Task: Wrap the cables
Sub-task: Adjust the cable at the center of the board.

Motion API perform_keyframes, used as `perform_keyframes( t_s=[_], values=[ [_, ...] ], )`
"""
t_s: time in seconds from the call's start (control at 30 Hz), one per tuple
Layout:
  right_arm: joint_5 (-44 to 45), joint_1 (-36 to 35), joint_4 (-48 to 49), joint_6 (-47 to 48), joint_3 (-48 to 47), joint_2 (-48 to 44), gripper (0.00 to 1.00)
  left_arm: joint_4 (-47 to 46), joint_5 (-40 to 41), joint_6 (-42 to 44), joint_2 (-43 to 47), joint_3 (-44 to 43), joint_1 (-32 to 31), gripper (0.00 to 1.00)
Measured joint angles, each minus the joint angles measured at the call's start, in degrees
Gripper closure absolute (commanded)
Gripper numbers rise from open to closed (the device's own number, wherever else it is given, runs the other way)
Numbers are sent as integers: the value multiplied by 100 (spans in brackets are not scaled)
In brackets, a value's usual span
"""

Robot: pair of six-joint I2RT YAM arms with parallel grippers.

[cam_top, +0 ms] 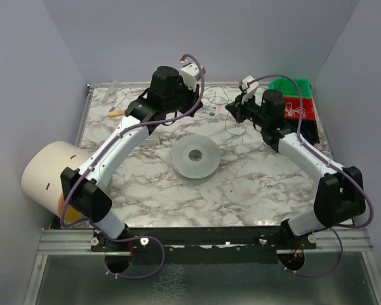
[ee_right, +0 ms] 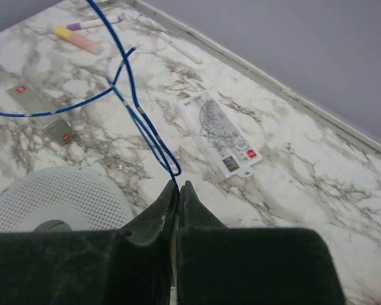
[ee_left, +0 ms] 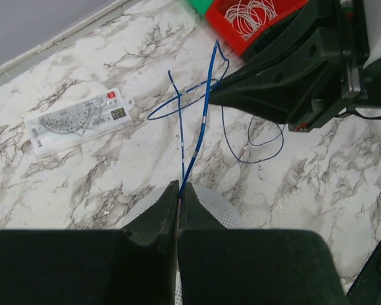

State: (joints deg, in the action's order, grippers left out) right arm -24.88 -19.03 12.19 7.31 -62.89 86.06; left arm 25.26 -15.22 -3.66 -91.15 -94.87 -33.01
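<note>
Both clamp the thin blue cable (ee_left: 205, 111): left gripper (ee_left: 179, 196) and right gripper (ee_right: 178, 190) are pinched tight on it. It spans left-right between them, slack looping below, with the reel (cam_top: 195, 155) on its near side.

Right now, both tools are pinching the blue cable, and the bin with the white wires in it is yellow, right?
No: the bin is red, not yellow; the left wrist view shows it. The left tool and right tool do both pinch the blue cable, and white wires lie in that bin.
</note>
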Motion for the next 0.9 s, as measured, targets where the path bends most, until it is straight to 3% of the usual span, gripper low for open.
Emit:
perform_keyframes(
  t_s=[0.2,0.43,0.73,0.9],
  values=[
    [1060,0,55,85,44,-205,99,511,-238,105,-20,-103,94,100],
    [1491,0,-68,146,-68,-247,99,1099,-166,369,-103,-372,92,100],
    [-382,-2,-1755,1099,-459,-538,100,1093,1733,393,-107,-645,155,100],
    [-1093,-13,-2894,1840,-466,-796,99,1045,2409,365,-107,-973,426,100]
  ],
)
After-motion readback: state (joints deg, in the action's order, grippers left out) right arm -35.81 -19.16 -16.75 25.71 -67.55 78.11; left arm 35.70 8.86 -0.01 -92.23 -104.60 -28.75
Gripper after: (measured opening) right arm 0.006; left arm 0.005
